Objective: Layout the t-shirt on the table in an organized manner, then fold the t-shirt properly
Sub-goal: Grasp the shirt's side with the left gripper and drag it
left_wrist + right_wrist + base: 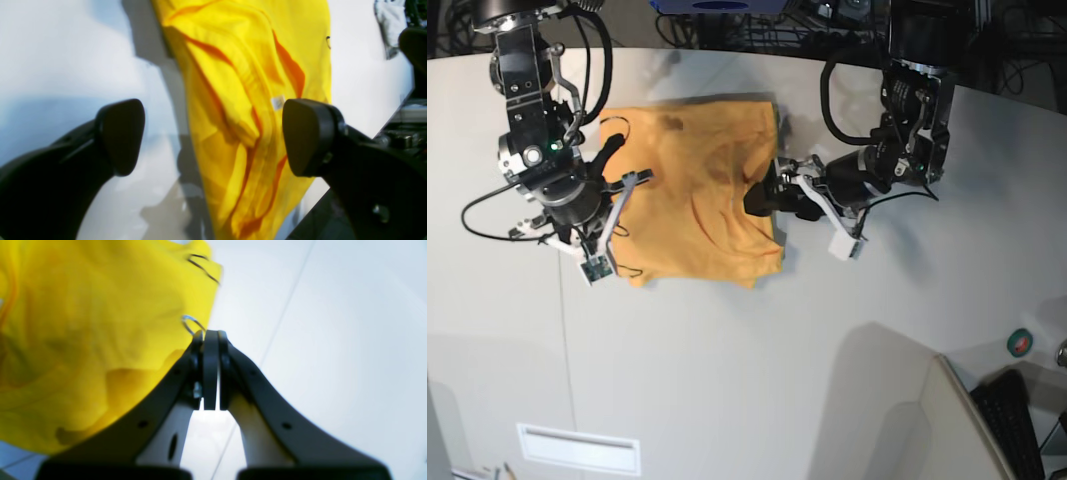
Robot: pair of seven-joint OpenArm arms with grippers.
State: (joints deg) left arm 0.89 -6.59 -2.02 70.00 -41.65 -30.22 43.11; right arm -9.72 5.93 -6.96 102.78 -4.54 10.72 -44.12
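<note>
Base view: t-shirt [692,190] lies rumpled on counter [757,350] between both arms, long axis roughly toward camera; left tool [772,195], jaws wide and empty, sits at its near-right edge; right tool [622,180], shut, meets the opposite edge.

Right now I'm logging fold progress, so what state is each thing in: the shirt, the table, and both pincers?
T-shirt: flat on the table, folded roughly rectangular, wrinkled, not held.
Table: bare around the shirt.
Left pincer: open, jaws astride the shirt's edge, gripping nothing.
Right pincer: shut, empty, at the shirt's other edge.
</note>
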